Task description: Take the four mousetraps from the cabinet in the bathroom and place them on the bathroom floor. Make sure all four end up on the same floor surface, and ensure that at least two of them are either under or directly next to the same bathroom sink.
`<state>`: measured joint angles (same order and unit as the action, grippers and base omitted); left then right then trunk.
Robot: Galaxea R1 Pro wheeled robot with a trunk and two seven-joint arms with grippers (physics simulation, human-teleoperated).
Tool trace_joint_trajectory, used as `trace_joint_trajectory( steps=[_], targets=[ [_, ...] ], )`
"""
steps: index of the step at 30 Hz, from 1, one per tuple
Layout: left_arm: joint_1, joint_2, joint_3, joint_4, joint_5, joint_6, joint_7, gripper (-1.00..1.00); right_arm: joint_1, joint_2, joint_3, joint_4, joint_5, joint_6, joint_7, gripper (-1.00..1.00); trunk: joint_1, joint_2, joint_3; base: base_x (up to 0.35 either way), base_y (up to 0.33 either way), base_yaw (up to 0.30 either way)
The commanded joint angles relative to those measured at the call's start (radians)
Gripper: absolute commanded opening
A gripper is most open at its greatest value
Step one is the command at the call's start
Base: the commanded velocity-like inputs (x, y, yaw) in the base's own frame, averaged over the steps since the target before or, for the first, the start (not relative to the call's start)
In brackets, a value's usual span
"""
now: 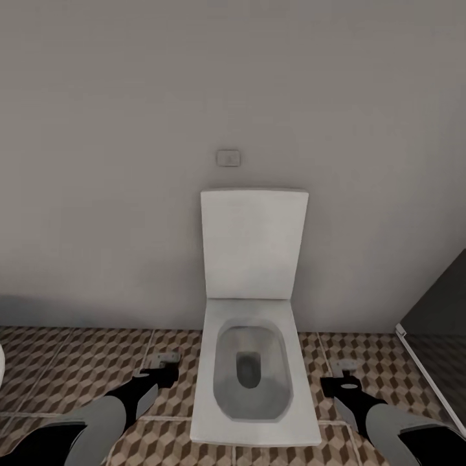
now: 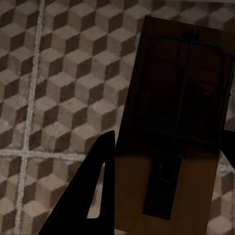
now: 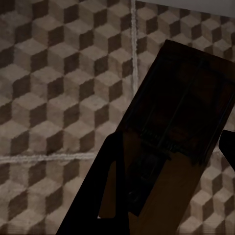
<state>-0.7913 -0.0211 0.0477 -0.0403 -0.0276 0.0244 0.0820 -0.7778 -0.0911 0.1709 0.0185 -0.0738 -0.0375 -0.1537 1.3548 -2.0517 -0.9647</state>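
Low over the cube-patterned bathroom floor [image 1: 77,362], my left gripper [image 1: 166,373] is shut on a mousetrap [image 1: 169,356], left of the toilet. The left wrist view shows that brown board with dark wire [image 2: 171,112] held beside a black finger [image 2: 98,191], tiles beneath it. My right gripper [image 1: 343,382] is shut on a second mousetrap [image 1: 345,366], right of the toilet. In the right wrist view this mousetrap [image 3: 181,112] sits tilted against a black finger [image 3: 110,186] above the tiles. The cabinet and the sink are out of view.
A white square-bowled toilet [image 1: 252,382] with its lid up stands straight ahead against the grey wall, between my two arms. A dark panel with a pale frame [image 1: 440,310] closes the right side. A small plate [image 1: 228,157] is on the wall.
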Motion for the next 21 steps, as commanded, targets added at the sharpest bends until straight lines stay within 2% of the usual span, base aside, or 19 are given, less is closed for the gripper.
trace_joint_trajectory(
  steps=[1,21],
  targets=[
    [0.0,0.0,0.004,0.001,-0.005,0.003,0.005,-1.0,0.001,0.0,0.008,0.002,-0.008,-0.004,-0.001,-1.0,0.0,0.0,-0.001,0.0,0.0,0.0],
    [0.013,0.016,0.006,0.036,-0.003,0.003,0.005,-1.0,0.008,0.001,0.008,0.002,-0.008,-0.004,0.005,-1.0,0.0,0.0,-0.001,0.0,0.0,0.0]
  ],
)
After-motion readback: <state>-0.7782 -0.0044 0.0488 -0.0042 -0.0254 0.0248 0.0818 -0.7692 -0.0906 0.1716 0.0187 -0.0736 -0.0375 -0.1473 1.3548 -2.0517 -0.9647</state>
